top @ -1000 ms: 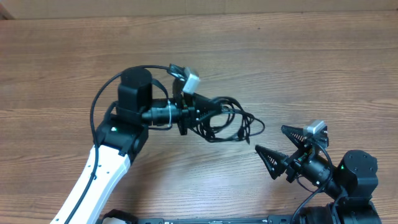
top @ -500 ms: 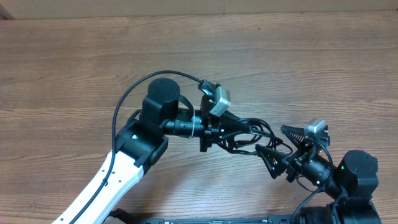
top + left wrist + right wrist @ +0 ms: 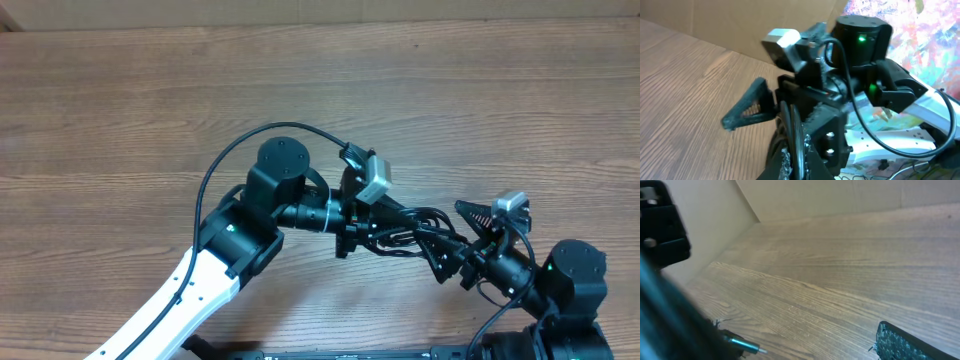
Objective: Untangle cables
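Observation:
The cables (image 3: 425, 236) are a knot of thin black cords hanging from my left gripper (image 3: 402, 226), which is shut on them right of the table's middle. In the left wrist view a black cord (image 3: 799, 150) runs between the closed jaws of the left gripper (image 3: 802, 162). My right gripper (image 3: 457, 240) stands open just to the right, and the bundle's end reaches its fingertips and covers the lower one. In the right wrist view a greenish plug tip (image 3: 742, 344) pokes out of a dark blur at lower left, and one finger pad (image 3: 905, 342) shows at lower right.
The wooden table (image 3: 150, 110) spreads bare to the back and left. A thick black robot lead (image 3: 240, 150) arcs over the left arm. The right arm's base (image 3: 575, 280) sits at the front right corner. A cardboard wall (image 3: 805, 197) lines the table's far edge.
My left arm has carried the cable bundle to the right and toward the front, up to the right gripper's fingertips. The right arm has stayed still and open.

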`<state>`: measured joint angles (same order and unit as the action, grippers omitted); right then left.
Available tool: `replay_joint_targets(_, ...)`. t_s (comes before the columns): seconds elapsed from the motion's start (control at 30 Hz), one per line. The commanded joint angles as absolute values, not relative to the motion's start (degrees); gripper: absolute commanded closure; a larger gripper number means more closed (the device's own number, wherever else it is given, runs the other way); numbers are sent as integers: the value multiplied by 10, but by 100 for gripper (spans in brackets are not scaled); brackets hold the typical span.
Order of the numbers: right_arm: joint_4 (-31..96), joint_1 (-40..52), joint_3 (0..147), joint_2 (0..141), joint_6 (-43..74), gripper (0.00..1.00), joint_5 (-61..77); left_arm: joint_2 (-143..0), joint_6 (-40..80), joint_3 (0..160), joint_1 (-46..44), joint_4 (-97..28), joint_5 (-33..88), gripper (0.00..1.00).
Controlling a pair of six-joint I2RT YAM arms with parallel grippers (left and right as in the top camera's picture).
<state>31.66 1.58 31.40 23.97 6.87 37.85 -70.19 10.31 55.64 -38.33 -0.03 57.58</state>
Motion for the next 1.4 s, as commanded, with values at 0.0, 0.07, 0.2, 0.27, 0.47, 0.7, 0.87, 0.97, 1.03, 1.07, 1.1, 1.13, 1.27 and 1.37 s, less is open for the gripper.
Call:
replay_joint_targets(0.0,317,15,319,266,73,0,354,-697,95,565,-402,13,581,96)
replay_joint_targets(0.07,318,15,319,281,73,0,344,-697,100,565,-405,19,581,96)
replay_joint_targets(0.2,329,15,319,316,72,0,327,-697,125,565,-405,41,581,96)
replay_joint_targets(0.27,334,15,319,336,72,0,319,-697,129,565,-405,64,581,96)
replay_joint_targets(0.47,338,15,319,376,70,0,307,-697,181,565,-405,139,581,96)
replay_joint_targets(0.7,340,15,319,425,70,0,285,-697,273,565,-405,232,581,96)
replay_joint_targets(0.87,340,15,319,454,70,1,270,-697,328,565,-405,277,581,96)
replay_joint_targets(0.97,339,15,319,461,70,1,270,-697,335,565,-405,286,582,96)
replay_joint_targets(1.03,339,15,319,461,70,1,270,-697,335,565,-405,285,583,96)
replay_joint_targets(1.07,338,15,319,461,70,1,270,-697,334,565,-405,285,583,96)
replay_joint_targets(1.1,336,15,319,461,70,1,270,-697,334,565,-404,285,585,96)
replay_joint_targets(1.13,335,15,319,461,71,1,270,-697,333,565,-404,282,585,96)
replay_joint_targets(1.27,335,15,319,461,71,1,273,-697,306,565,-404,258,585,96)
replay_joint_targets(1.37,329,15,319,461,70,2,291,-697,293,565,-400,235,581,96)
